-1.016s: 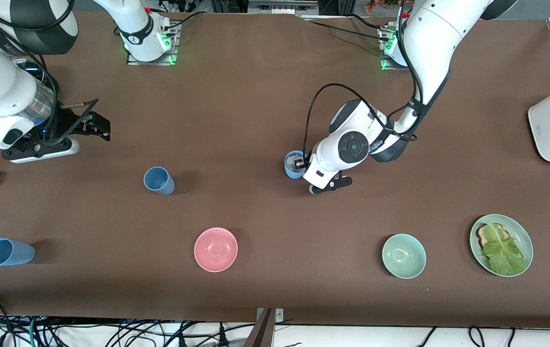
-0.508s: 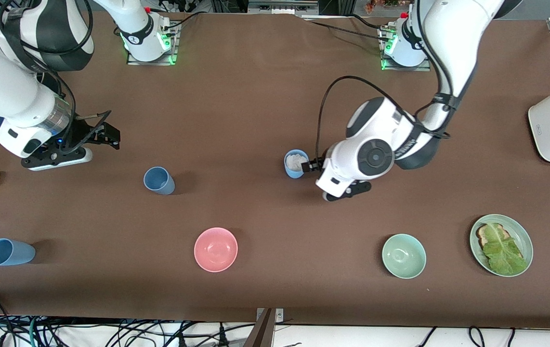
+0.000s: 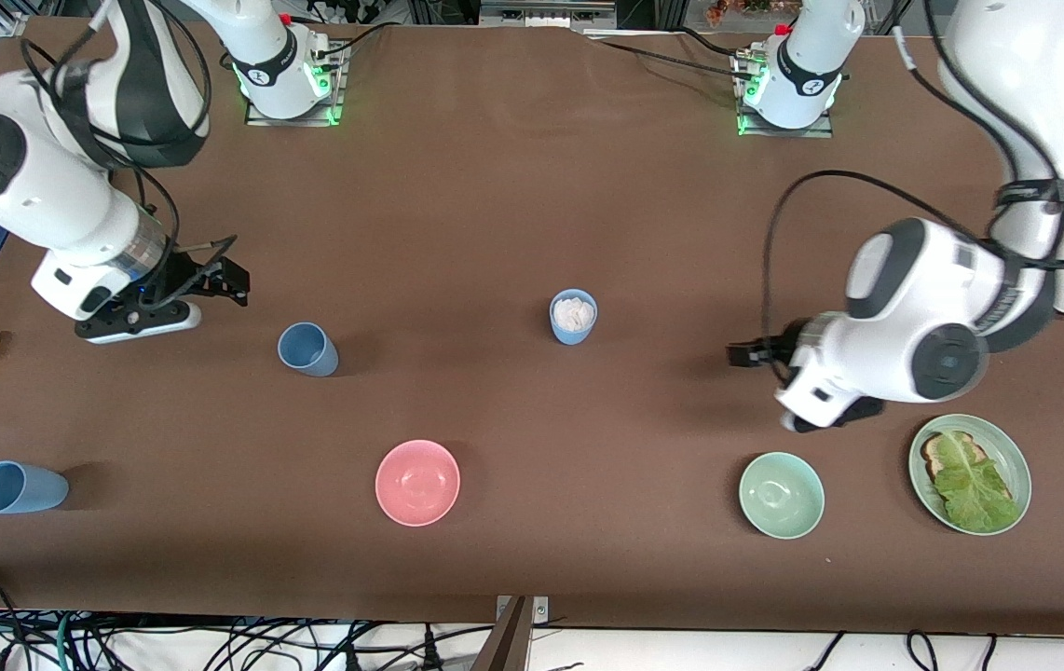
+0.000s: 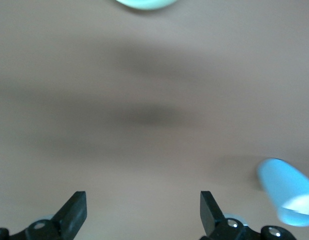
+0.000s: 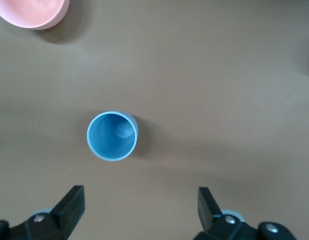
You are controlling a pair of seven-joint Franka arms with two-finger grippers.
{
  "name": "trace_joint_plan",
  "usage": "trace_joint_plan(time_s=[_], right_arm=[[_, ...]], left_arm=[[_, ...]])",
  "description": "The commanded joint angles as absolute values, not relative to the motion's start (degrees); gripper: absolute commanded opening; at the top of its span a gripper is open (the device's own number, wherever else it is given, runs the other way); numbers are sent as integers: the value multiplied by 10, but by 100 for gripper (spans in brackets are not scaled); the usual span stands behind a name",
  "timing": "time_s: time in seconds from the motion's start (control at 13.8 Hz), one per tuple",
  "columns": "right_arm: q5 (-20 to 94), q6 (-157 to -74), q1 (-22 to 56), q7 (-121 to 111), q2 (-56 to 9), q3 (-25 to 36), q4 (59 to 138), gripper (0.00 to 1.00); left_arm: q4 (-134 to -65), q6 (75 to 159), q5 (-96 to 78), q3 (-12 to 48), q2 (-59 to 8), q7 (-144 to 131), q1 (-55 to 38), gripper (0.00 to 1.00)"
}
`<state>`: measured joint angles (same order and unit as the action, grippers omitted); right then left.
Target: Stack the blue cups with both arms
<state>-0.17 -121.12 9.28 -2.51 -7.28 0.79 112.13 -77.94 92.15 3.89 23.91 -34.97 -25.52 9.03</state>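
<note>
Nearest the front camera, 1 blue cup (image 3: 17, 487) lies tipped on the surface (image 3: 532, 205). You have 2 more upright farther up: 1 (image 3: 307, 349) under the right end effector (image 3: 232, 282), wide open, and 1 holding something white (image 3: 573, 316). Left end effector (image 3: 744, 355), also wide, hangs above bare table. Risk: nesting onto the filled cup jams.

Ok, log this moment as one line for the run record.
left gripper: open, empty, over bare table | right gripper: open, above empty blue cup | filled blue cup: upright, free | stacking: not started
</note>
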Motion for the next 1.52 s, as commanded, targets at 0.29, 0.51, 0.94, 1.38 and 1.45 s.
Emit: trace_joint_plan(time_s=[0.29,0.51,0.94,1.38,1.45], right_arm=[[4,-1345,89,-34,-119,6,1182,100],[6,-1382,89,-34,-150,6,1180,100],[7,-1425,89,-25,-192,1,1184,100],[8,-1462,90,-21,-214,-1,1208,93],[8,-1460,90,-14,-214,-2,1208,84]], left_arm=[[-782,911,141,245,-322,-158,179,100],[-764,909,135,248,-304,-131,194,100],[-762,898,134,250,-273,-139,203,100],[-762,897,100,249,-238,-139,212,100],[-765,900,96,249,-236,-139,216,100]])
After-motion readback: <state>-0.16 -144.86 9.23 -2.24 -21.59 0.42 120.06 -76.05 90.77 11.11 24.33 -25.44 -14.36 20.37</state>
